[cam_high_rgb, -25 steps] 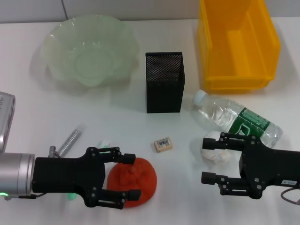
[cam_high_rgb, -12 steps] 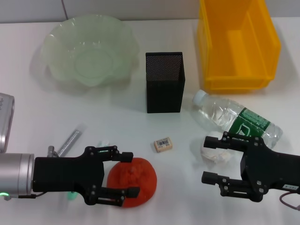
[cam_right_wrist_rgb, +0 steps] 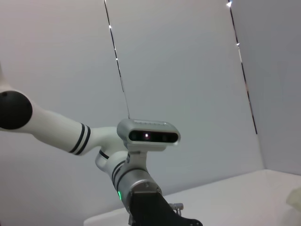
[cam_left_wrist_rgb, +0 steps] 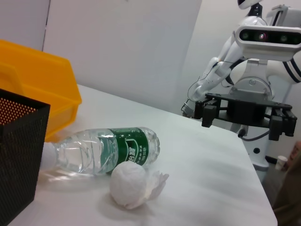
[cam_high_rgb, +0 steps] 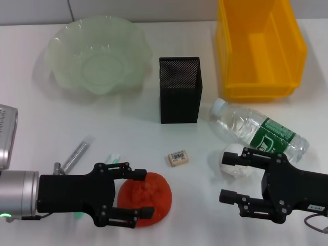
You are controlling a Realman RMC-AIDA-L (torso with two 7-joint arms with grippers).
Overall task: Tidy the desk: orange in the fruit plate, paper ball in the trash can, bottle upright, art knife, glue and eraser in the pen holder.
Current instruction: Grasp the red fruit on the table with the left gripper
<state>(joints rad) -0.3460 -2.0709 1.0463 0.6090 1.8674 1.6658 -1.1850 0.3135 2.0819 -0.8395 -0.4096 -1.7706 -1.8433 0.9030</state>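
The orange point(cam_high_rgb: 148, 197) lies near the table's front, between the spread fingers of my open left gripper point(cam_high_rgb: 146, 193). The white paper ball point(cam_high_rgb: 234, 165) lies beside the far finger of my open right gripper point(cam_high_rgb: 225, 177); it also shows in the left wrist view point(cam_left_wrist_rgb: 129, 185). The clear bottle point(cam_high_rgb: 259, 129) with a green label lies on its side behind the ball. The eraser point(cam_high_rgb: 178, 158), the art knife point(cam_high_rgb: 75, 155) and the small glue stick point(cam_high_rgb: 113, 158) lie on the table. The black mesh pen holder point(cam_high_rgb: 179, 89) stands at the middle.
A pale green fruit plate point(cam_high_rgb: 61, 46) sits at the back left. A yellow bin point(cam_high_rgb: 297, 51) stands at the back right. The left wrist view shows the bottle point(cam_left_wrist_rgb: 108, 150), the pen holder point(cam_left_wrist_rgb: 19, 150), the bin point(cam_left_wrist_rgb: 37, 77) and the right gripper point(cam_left_wrist_rgb: 242, 110) farther off.
Both grippers have shifted very slightly toward the table's front edge. Somewhat more of the paper ball shows beside the right gripper. The objects have not moved.
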